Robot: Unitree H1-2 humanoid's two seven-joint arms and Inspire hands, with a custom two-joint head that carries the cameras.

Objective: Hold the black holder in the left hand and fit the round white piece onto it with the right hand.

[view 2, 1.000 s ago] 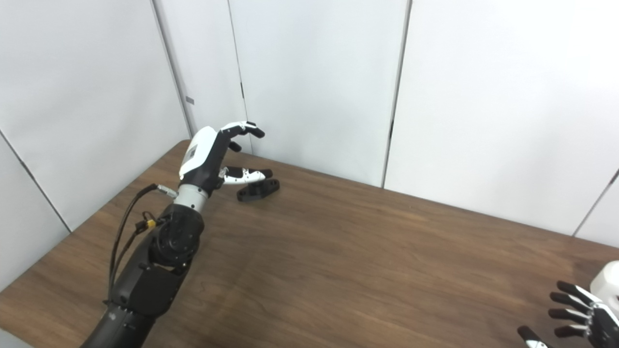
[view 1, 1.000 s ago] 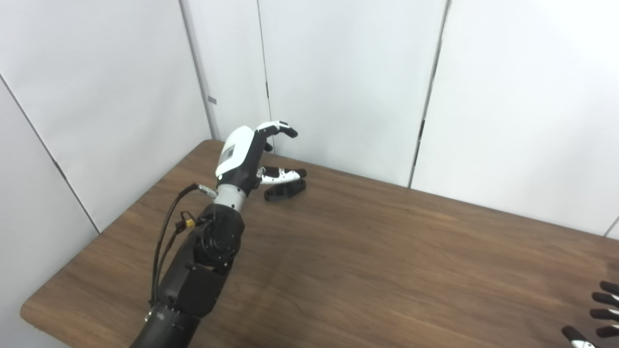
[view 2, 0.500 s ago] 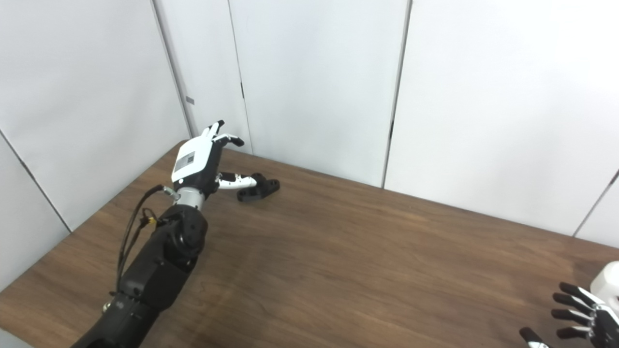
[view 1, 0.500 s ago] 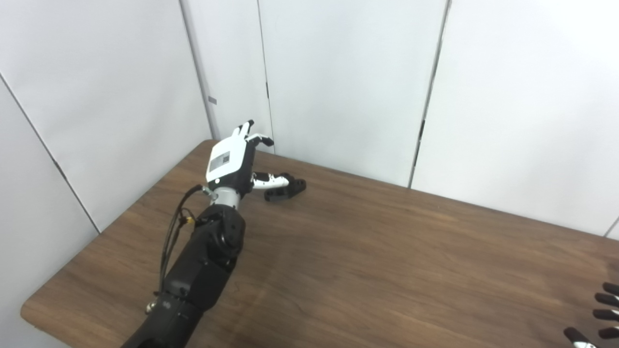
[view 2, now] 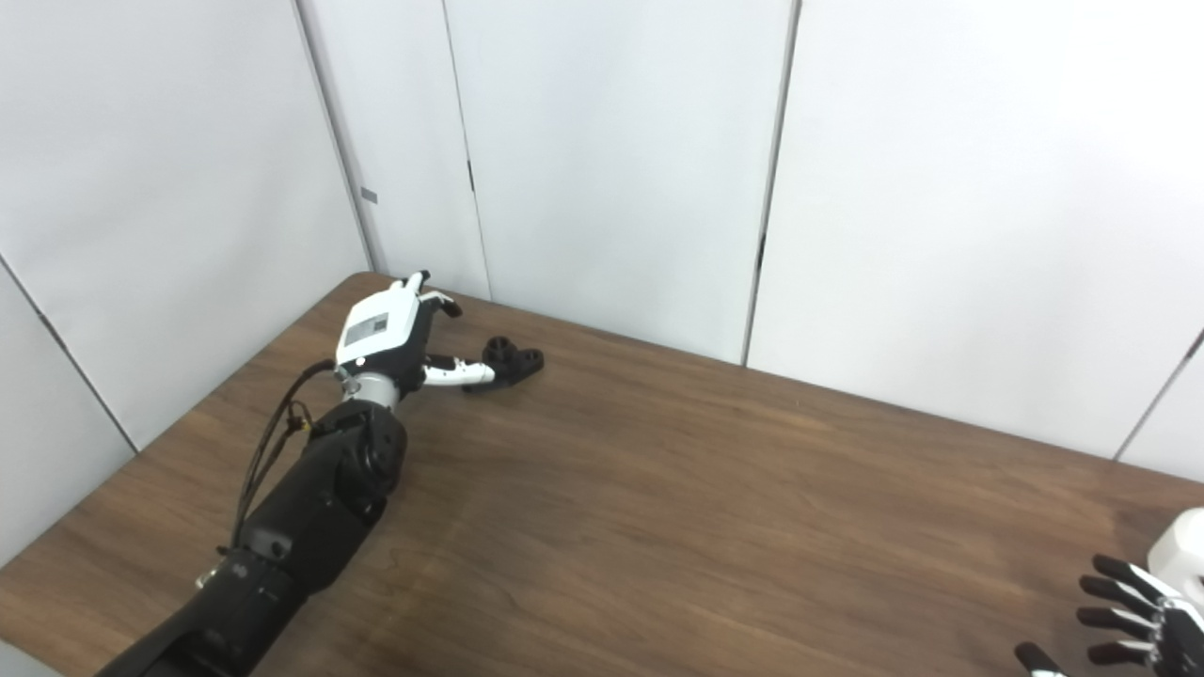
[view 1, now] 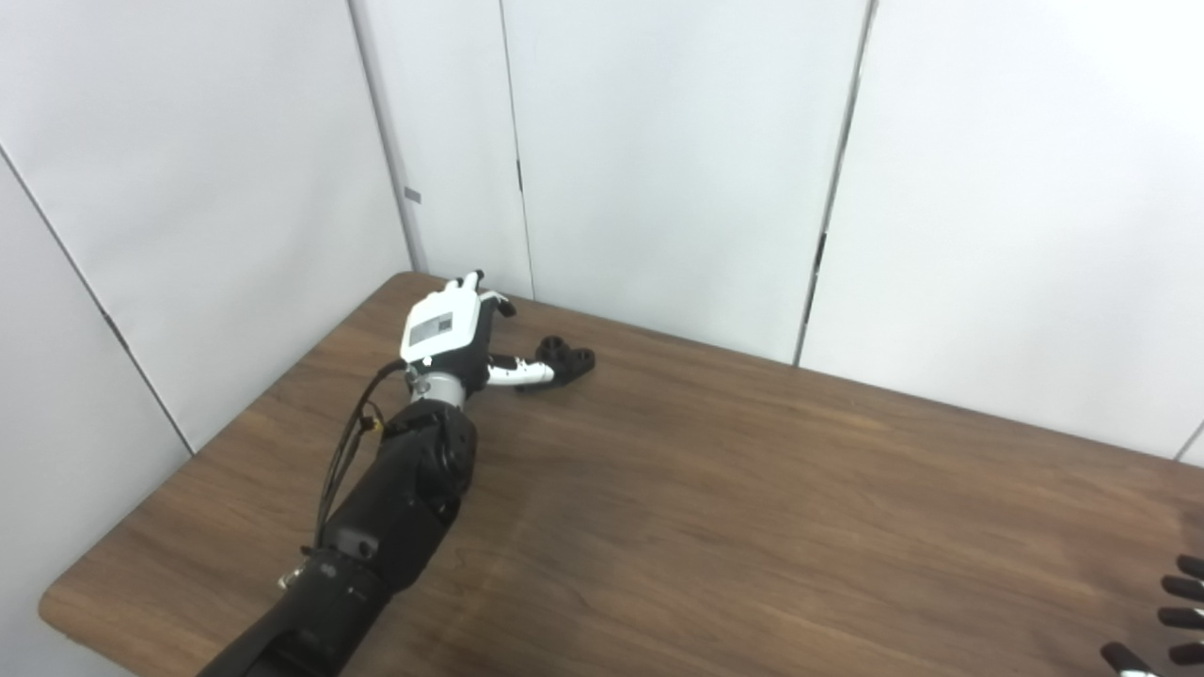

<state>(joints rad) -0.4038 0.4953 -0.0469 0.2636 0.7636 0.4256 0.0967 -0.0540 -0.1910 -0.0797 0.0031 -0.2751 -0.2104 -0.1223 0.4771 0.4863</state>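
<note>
The black holder (view 1: 567, 358) lies on the brown table (view 1: 715, 508) near its far left corner. My left hand (view 1: 450, 329) has come down low over the table just left of the holder. Its fingers (view 2: 435, 298) reach forward and apart, and its thumb points right, with the tip at the holder's near end. It grips nothing. My right hand (view 2: 1143, 628) shows at the bottom right edge, its fingers spread and empty. The round white piece (view 2: 1184, 558) stands just beyond it at the right edge, partly cut off.
White wall panels (view 1: 658, 160) rise close behind the table's far edge and along its left side. The left forearm (view 1: 395, 508) with its cables lies over the table's left part. The table's left front corner (view 1: 56, 602) is in view.
My left hand has dropped from above the table to just over it and flattened, fingers stretched forward. The holder has not moved. My right hand has sunk a little lower.
</note>
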